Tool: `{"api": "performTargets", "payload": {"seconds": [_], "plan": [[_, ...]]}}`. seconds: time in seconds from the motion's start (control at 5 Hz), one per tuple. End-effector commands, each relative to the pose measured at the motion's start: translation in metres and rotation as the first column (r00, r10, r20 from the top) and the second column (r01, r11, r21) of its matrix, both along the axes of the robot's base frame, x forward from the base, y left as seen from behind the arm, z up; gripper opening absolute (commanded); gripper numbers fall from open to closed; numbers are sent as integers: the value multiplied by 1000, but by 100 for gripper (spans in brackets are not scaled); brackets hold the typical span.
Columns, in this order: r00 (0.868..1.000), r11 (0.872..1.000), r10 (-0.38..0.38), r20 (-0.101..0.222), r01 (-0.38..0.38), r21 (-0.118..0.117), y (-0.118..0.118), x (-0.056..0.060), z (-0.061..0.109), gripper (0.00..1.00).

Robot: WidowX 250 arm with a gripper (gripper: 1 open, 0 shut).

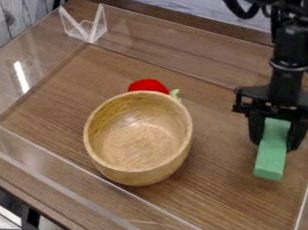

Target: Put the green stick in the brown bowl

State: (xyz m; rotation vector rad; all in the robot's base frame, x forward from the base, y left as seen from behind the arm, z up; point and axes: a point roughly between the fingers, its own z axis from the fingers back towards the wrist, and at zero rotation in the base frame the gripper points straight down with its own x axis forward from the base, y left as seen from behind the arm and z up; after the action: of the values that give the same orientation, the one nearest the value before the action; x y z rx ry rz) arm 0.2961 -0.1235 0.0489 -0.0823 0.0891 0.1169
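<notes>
The gripper point(280, 129) points straight down at the table's point(100, 81) 3 o'clock side, its fingers clamped on the upper end of the green stick point(272, 150), which hangs tilted, its lower end toward 6 o'clock. The brown bowl point(140, 137) sits apart at 9 o'clock from it, with 1 red round object point(147, 86) touching the bowl's rim at 12 o'clock.

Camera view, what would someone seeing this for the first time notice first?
Probably the black gripper at the right, pointing straight down and shut on the green stick, which hangs tilted just above the wooden table. Next, the big brown bowl in the middle, empty, with a small red object tucked behind its far rim.
</notes>
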Motion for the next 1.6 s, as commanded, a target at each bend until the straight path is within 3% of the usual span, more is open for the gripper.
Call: {"api": "performTargets", "payload": {"seconds": [0.0,0.2,0.4,0.8,1.4], "plan": [[997,999,-32,75,33,-16,9,2,34,0],[992,999,-49,119,49,-3,34,-5,63,0],[990,999,-36,137,35,7,81,-17,74,0],[989,996,85,125,-87,10,172,-41,69,0],[987,991,129,99,-131,19,201,-50,56,0]]}}
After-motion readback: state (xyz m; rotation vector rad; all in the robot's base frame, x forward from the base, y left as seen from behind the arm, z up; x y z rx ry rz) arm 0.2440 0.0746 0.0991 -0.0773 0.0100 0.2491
